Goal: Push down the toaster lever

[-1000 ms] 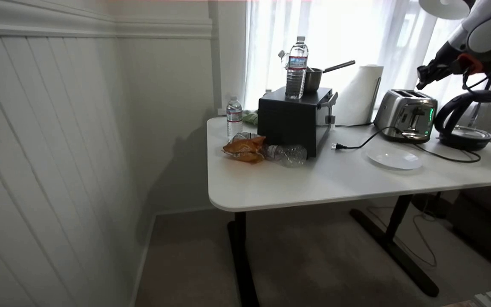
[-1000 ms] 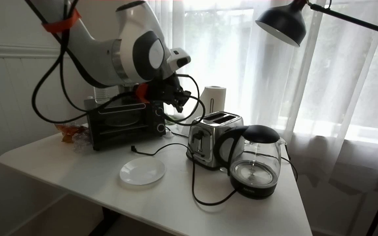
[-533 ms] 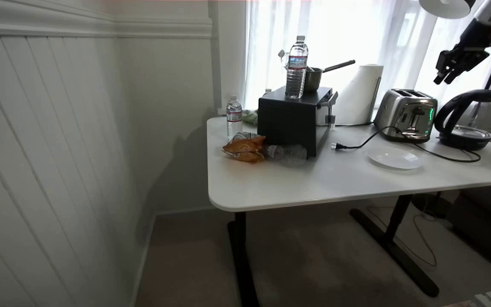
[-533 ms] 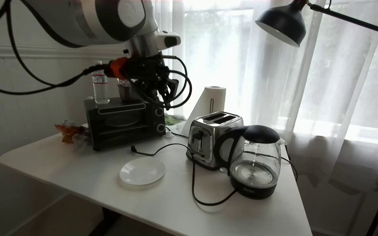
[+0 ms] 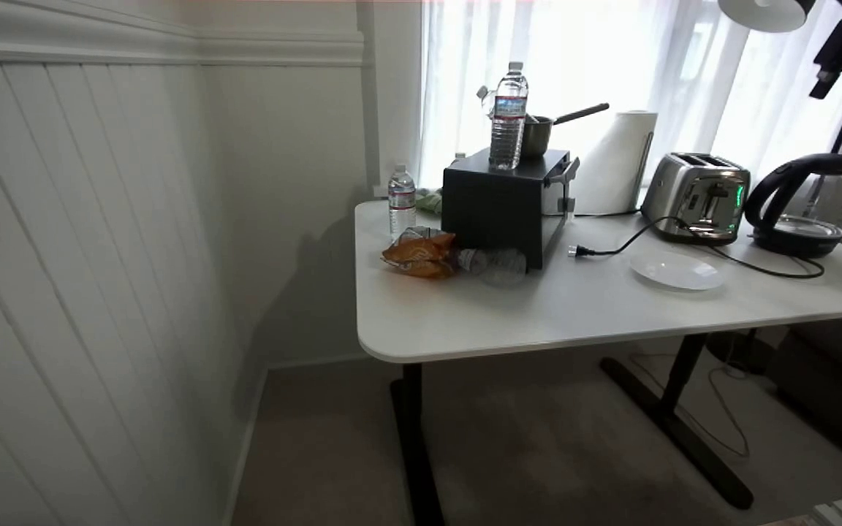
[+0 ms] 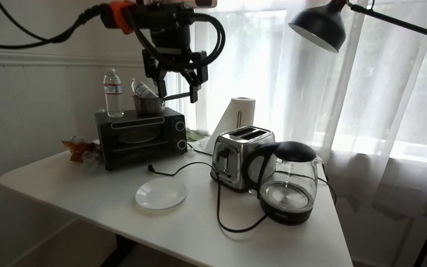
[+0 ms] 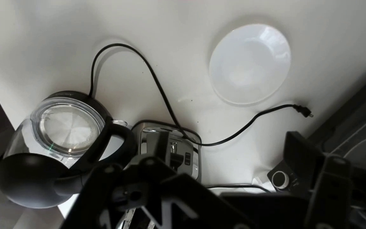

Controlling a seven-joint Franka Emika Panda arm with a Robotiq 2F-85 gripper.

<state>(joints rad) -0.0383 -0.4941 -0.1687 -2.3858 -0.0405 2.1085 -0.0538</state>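
Observation:
The shiny silver toaster stands on the white table beside the glass kettle. Its dark lever sits near the top of the slot on the front face, and an exterior view shows small green lights on the toaster near the lever. My gripper hangs high above the table, pointing down, its fingers spread wide with nothing between them. It is well apart from the toaster. In the wrist view, one finger of my gripper overlaps part of the toaster, and the lever shows beside that finger.
The kettle stands close to the toaster. A black cord runs across the toaster's front, near a white plate. A black toaster oven carries a bottle and a pot. A paper towel roll stands behind.
My gripper has risen and drawn back from above the toaster, turning to point downward. Its fingers have gone from shut to wide apart. The toaster, kettle and plate have not moved.

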